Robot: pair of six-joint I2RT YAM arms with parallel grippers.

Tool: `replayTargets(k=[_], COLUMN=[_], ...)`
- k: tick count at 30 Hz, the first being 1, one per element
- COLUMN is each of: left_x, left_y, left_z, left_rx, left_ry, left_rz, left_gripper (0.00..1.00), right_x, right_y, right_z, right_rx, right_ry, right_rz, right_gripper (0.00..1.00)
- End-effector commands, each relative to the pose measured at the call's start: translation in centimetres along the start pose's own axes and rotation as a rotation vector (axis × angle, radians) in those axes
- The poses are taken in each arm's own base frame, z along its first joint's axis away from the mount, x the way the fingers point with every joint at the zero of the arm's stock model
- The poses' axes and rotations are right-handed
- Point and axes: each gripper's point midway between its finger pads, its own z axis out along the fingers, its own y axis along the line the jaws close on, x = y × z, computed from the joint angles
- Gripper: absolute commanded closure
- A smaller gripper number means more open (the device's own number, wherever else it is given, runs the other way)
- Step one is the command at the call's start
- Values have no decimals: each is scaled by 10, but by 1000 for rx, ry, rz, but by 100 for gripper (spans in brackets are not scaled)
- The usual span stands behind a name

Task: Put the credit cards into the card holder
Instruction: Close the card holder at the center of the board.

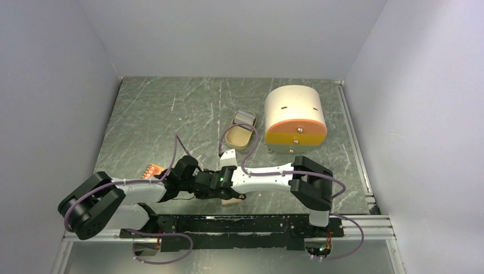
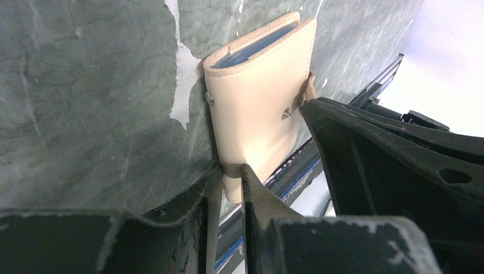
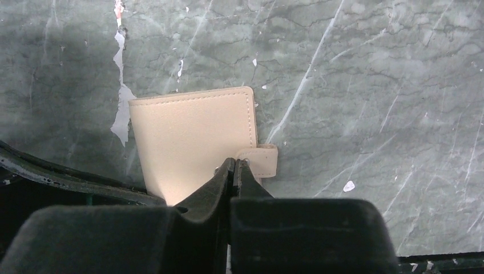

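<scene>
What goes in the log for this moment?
holder: folded, blue card inside; left end effector: gripping holder edge; right end effector: shut, tips by tab

Overhead, the card holder [image 1: 231,201] is almost wholly hidden beneath both wrists; only a beige sliver shows at their 6 o'clock. The left arm [image 1: 137,191] covers part of the orange-red dotted piece [image 1: 151,170].

From the left wrist, the holder's 6 o'clock end vanishes inside the left gripper [image 2: 231,177]. The credit cards [image 2: 257,45] show only as a blue edge at 12 o'clock, and no second card can be made out.

From the right wrist, the right gripper [image 3: 235,168], fingers pressed together, hides the holder's 6 o'clock edge and part of the snap tab [image 3: 263,161]. Whether it pinches the tab is unclear.
</scene>
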Motion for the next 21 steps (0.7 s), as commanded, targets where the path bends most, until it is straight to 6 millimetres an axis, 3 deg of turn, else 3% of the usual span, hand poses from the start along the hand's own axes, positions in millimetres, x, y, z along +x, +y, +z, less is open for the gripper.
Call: replayTargets(k=[1, 14, 21], left_x=[-4, -7, -15], left_y=[-8, -13, -16], left_z=[0, 1, 5], left_rx=[15, 32, 1], left_ry=[-13, -19, -26], left_rz=[26, 40, 59], left_gripper=[76, 74, 70], right_x=[-6, -13, -10], right_y=[-2, 12, 6], right_z=[-2, -3, -3], right_rx=[-25, -350, -492], right_ry=[-30, 33, 78], right_rz=[22, 18, 40], right_gripper=[100, 100, 100])
